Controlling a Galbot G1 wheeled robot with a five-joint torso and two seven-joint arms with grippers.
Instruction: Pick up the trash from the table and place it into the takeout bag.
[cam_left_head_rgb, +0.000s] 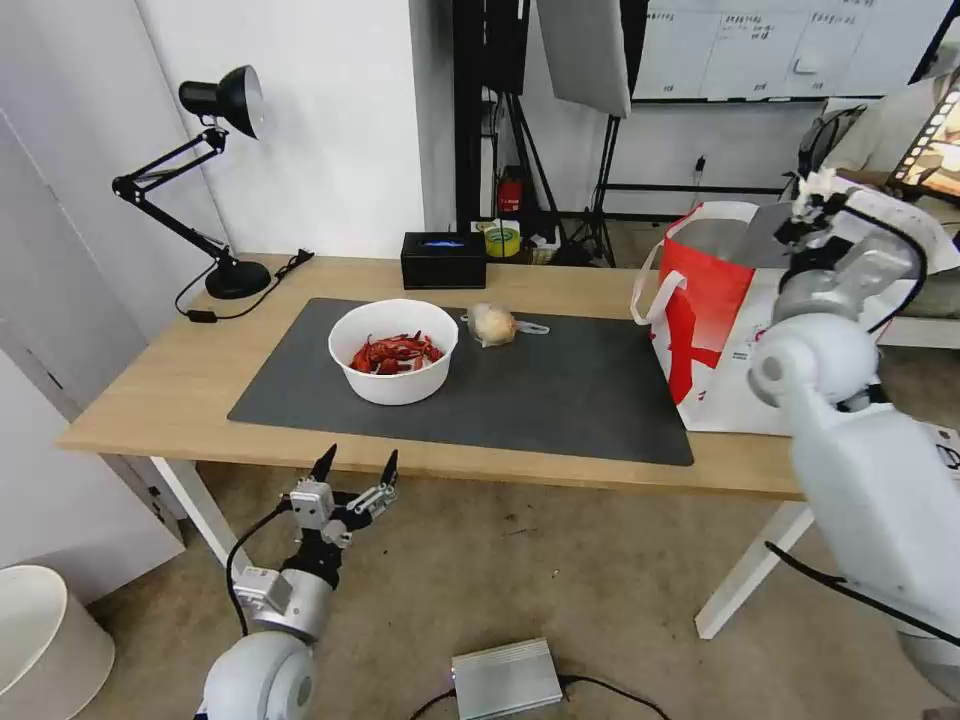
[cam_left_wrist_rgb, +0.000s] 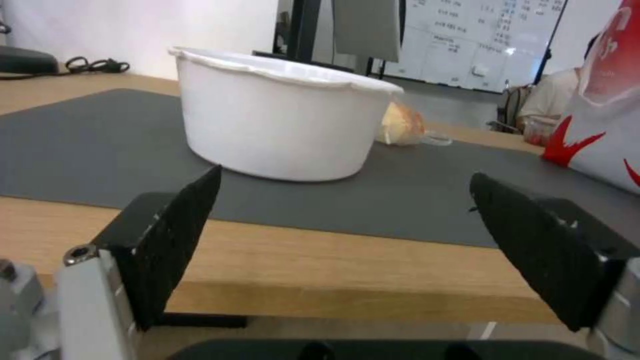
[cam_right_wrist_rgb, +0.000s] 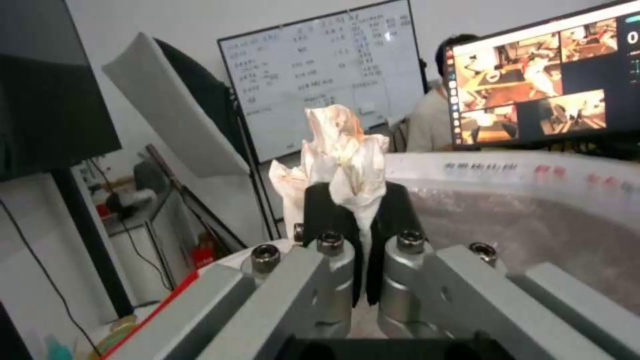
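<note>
The table (cam_left_head_rgb: 560, 290) runs left to right, its takeout bag (cam_left_head_rgb: 705, 330) standing at the right end, mouth upward. The right gripper (cam_left_head_rgb: 815, 215) hangs high over that mouth, pinching the crumpled tissue (cam_right_wrist_rgb: 340, 150) between closed fingers; the bag lies straight below it, so a release looks like the coming move. The white bowl (cam_left_head_rgb: 393, 350) and the plastic wad (cam_left_head_rgb: 493, 324) sit mid-mat. The left gripper (cam_left_head_rgb: 355, 468) waits spread wide, off the near edge, nearest the bowl.
</note>
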